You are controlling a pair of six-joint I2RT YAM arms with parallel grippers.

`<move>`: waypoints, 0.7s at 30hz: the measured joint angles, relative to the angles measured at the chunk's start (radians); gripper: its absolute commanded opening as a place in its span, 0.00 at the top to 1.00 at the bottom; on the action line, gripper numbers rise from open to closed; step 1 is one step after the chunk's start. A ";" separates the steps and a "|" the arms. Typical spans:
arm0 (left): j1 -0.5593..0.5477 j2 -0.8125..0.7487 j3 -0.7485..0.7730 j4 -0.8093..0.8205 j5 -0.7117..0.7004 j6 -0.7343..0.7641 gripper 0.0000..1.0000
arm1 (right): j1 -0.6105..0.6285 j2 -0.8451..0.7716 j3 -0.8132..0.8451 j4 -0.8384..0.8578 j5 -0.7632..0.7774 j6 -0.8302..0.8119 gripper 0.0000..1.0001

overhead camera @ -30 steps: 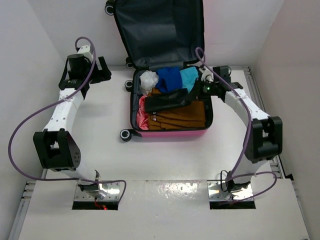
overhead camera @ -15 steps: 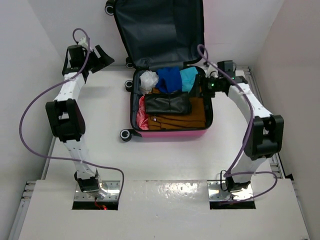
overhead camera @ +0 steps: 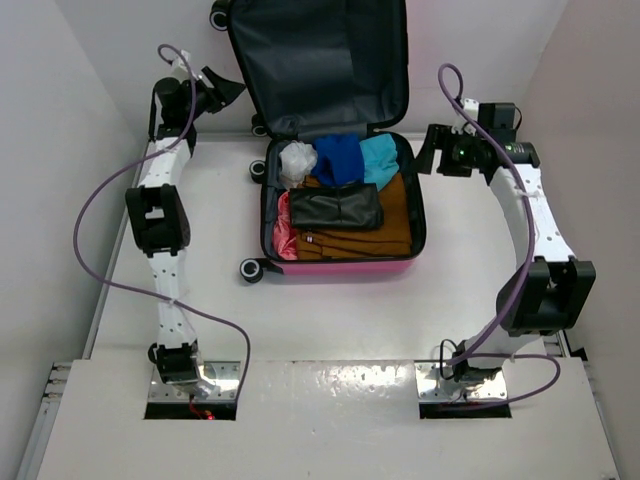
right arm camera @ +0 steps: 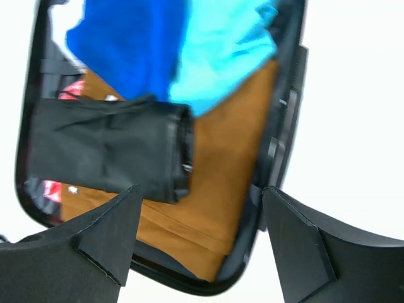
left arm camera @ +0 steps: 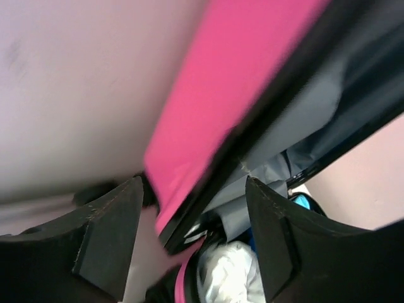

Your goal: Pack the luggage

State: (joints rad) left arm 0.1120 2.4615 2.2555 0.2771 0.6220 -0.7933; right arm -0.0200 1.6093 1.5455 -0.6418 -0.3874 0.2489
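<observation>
The luggage (overhead camera: 340, 266) lies open mid-table, a hot-pink shell with its grey-lined lid (overhead camera: 320, 60) standing up at the back. Inside are a black folded item (overhead camera: 337, 207) on a brown garment (overhead camera: 392, 225), with blue (overhead camera: 338, 157), cyan (overhead camera: 380, 155) and white (overhead camera: 297, 160) pieces behind. My left gripper (overhead camera: 225, 88) is open beside the lid's left edge. In the left wrist view the pink lid shell (left arm camera: 233, 82) runs between the spread fingers of the left gripper (left arm camera: 196, 240); I cannot tell whether they touch it. My right gripper (overhead camera: 432, 150) hangs open and empty by the luggage's right rim (right arm camera: 278, 145).
White walls close in on the left, back and right. A metal rail (overhead camera: 520, 200) runs along the table's right edge. The luggage's black wheels (overhead camera: 250, 268) stick out along its left side. Purple cables loop off both arms.
The right gripper opened, left the black folded item flat in the luggage, and drew back up to the right. The left arm swung up to the lid's left edge, jaws narrowing a little.
</observation>
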 measured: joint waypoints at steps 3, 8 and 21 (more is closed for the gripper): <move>-0.014 -0.002 0.020 0.041 0.001 0.045 0.36 | -0.011 -0.001 -0.014 -0.013 0.040 -0.006 0.23; -0.024 -0.051 -0.045 0.072 0.024 0.159 0.38 | -0.016 -0.002 -0.047 -0.027 0.092 -0.013 0.23; -0.040 -0.055 0.105 0.067 -0.144 0.401 0.34 | -0.016 0.012 -0.038 -0.034 0.140 -0.041 0.23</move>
State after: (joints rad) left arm 0.0723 2.4069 2.3604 0.3439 0.4782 -0.3920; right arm -0.0357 1.6215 1.5074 -0.6754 -0.2470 0.2077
